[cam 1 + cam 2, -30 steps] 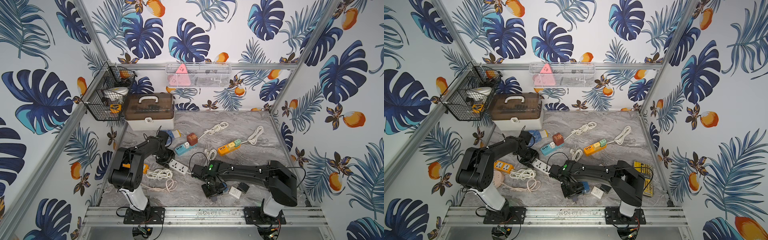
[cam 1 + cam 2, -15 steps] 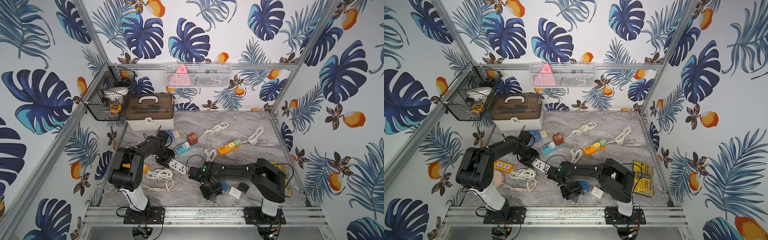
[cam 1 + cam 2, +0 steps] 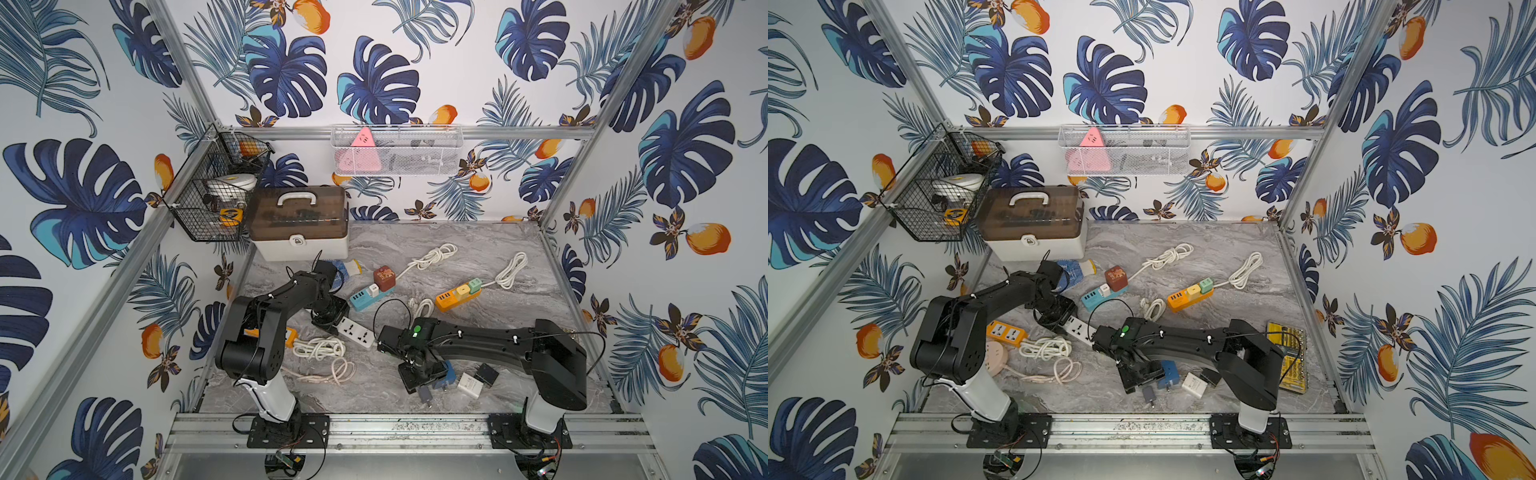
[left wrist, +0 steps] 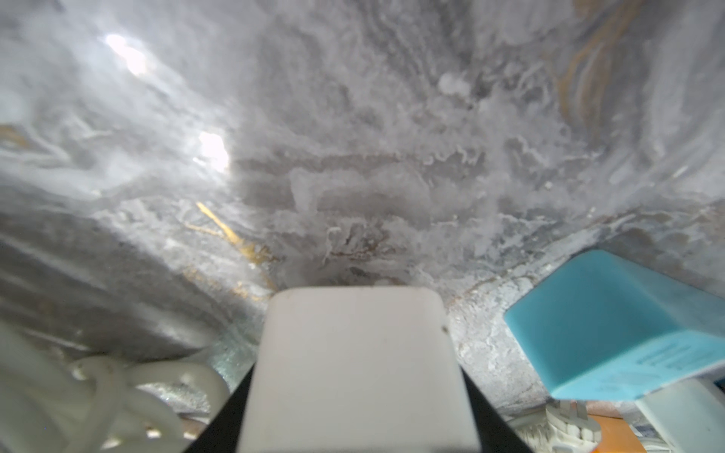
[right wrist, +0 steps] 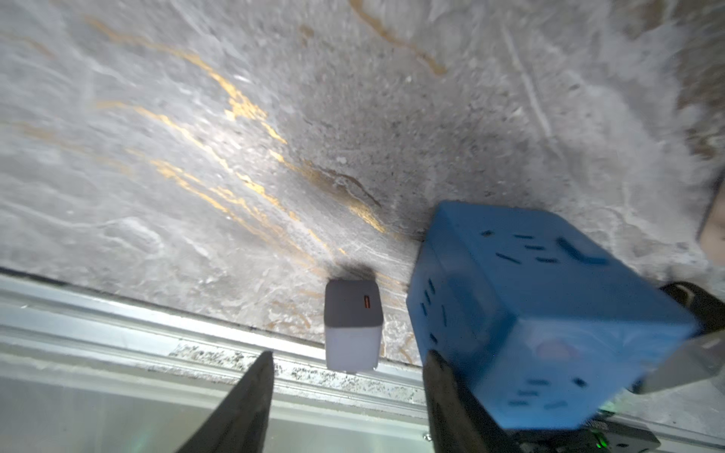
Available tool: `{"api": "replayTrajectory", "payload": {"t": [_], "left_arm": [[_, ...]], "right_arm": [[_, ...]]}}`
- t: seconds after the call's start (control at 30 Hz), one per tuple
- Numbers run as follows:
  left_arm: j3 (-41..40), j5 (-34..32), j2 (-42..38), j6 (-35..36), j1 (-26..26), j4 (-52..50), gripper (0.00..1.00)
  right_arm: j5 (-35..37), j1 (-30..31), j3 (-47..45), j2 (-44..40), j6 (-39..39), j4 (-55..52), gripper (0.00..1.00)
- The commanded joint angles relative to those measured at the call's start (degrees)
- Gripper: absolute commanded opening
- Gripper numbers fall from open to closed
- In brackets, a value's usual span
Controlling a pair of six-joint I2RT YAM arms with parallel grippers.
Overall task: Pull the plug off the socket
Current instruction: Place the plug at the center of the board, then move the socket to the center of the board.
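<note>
- The right gripper (image 5: 348, 359) is released, its black fingers (image 5: 243, 412) spread apart.
- The small grey-and-white charger plug (image 5: 353, 325) lies loose on the grey marble desk (image 5: 196, 157), just ahead of those fingers.
- It is beside a blue cube socket (image 5: 529, 313) and near the metal front rail (image 5: 117, 333).
- The left gripper (image 3: 330, 316) grasps one end of the white power strip (image 4: 353, 353).

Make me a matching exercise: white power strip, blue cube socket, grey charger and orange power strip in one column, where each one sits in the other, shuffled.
1 white power strip
2 blue cube socket
3 grey charger
4 orange power strip

A lying free in front of the open right gripper
B carrying a green plug
C clamped in the left gripper
D beside the right gripper, outside its jaws

Pairs: 1-C, 2-D, 3-A, 4-B
</note>
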Motion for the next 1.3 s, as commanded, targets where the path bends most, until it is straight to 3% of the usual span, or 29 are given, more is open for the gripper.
{"api": "replayTrajectory", "payload": {"t": [0.0, 0.2, 0.37, 0.77, 1.27], "left_arm": [[1.43, -1.55, -0.78, 1.85, 0.48, -2.04, 0.00], [5.11, -5.78, -0.79, 6.20, 4.09, -5.15, 0.00], [8.37, -7.95, 0.71, 11.30, 11.61, -6.07, 0.00], [13.94, -6.90, 6.62, 20.10, 22.79, -2.33, 0.00], [19.09, -10.59, 12.86, 25.28, 27.28, -2.34, 0.00]], "right_arm": [[5.58, -0.02, 1.16, -4.21, -0.46, -0.21, 0.68], [9.50, -0.63, 2.29, -7.79, -1.03, -0.38, 0.71], [9.42, -0.56, 2.58, -7.87, -0.88, -1.25, 0.72], [9.53, -1.81, 1.26, -9.24, -1.30, -0.86, 0.72], [9.33, -4.91, 0.44, -10.67, -1.40, -0.49, 0.74]]}}
